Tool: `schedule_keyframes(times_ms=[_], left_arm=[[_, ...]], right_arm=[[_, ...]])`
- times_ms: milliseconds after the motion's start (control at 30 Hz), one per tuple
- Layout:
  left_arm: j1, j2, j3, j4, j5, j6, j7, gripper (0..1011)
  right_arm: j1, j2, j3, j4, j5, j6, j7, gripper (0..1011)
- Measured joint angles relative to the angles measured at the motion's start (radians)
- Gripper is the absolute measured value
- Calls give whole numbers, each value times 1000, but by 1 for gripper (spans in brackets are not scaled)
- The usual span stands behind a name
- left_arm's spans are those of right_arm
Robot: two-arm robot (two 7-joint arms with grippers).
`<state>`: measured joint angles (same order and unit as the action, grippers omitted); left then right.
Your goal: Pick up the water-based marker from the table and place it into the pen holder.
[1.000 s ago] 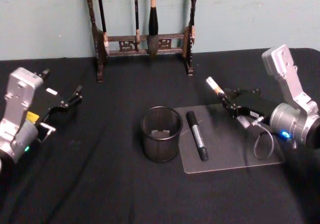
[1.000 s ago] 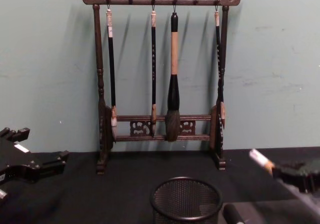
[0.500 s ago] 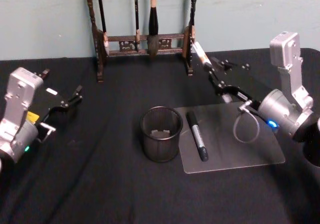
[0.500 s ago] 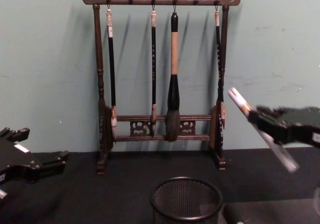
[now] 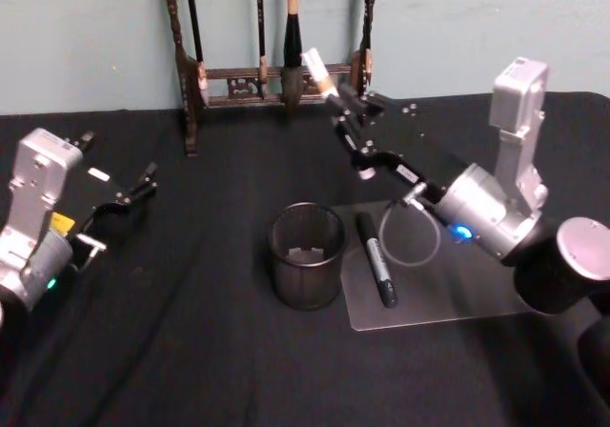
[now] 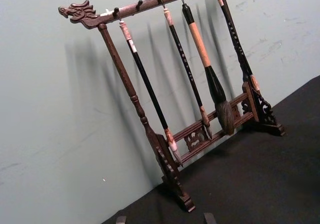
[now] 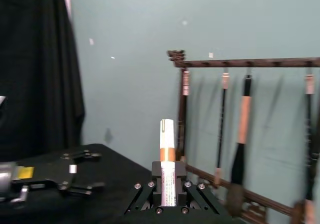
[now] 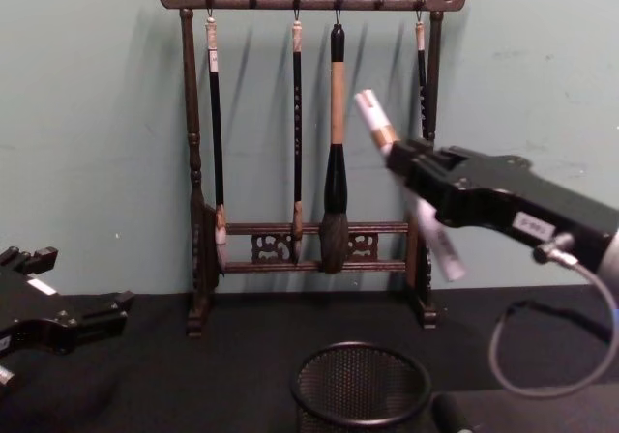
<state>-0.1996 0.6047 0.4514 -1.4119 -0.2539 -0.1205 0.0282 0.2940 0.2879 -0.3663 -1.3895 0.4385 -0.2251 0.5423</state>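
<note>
Overhead, right gripper (image 5: 345, 103) clamped on marker (image 5: 319, 72), aloft beyond holder (image 5: 305, 255), left gripper (image 5: 133, 191) parked over table (image 5: 191, 351) left side, jaws apart, from chest, marker tilted high above holder, at right wrist, marker pinched between both fingers.

Carved wooden brush rack (image 8: 309, 1) against teal wall (image 8: 97, 114), 4 brushes (image 8: 336, 162) hanging from it, black marker (image 5: 376, 260) lying on clear mat (image 5: 448, 289)

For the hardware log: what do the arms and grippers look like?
Both arms end in silver-grey wrist housings with black slim-fingered grippers. The left gripper carries a white tag, with a yellow label and green light behind. The right gripper has a white label, a looped grey cable and a blue light.
</note>
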Motion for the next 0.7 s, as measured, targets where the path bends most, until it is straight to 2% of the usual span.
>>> schedule_keyframes(times_ms=[367, 700], left_arm=[[0, 0, 0, 0, 0, 0, 0, 1001], [0, 0, 0, 0, 0, 0, 0, 1001]], right_arm=[[16, -9, -74, 37, 38, 21, 68, 161], [18, -2, -103, 51, 54, 42, 74, 161]])
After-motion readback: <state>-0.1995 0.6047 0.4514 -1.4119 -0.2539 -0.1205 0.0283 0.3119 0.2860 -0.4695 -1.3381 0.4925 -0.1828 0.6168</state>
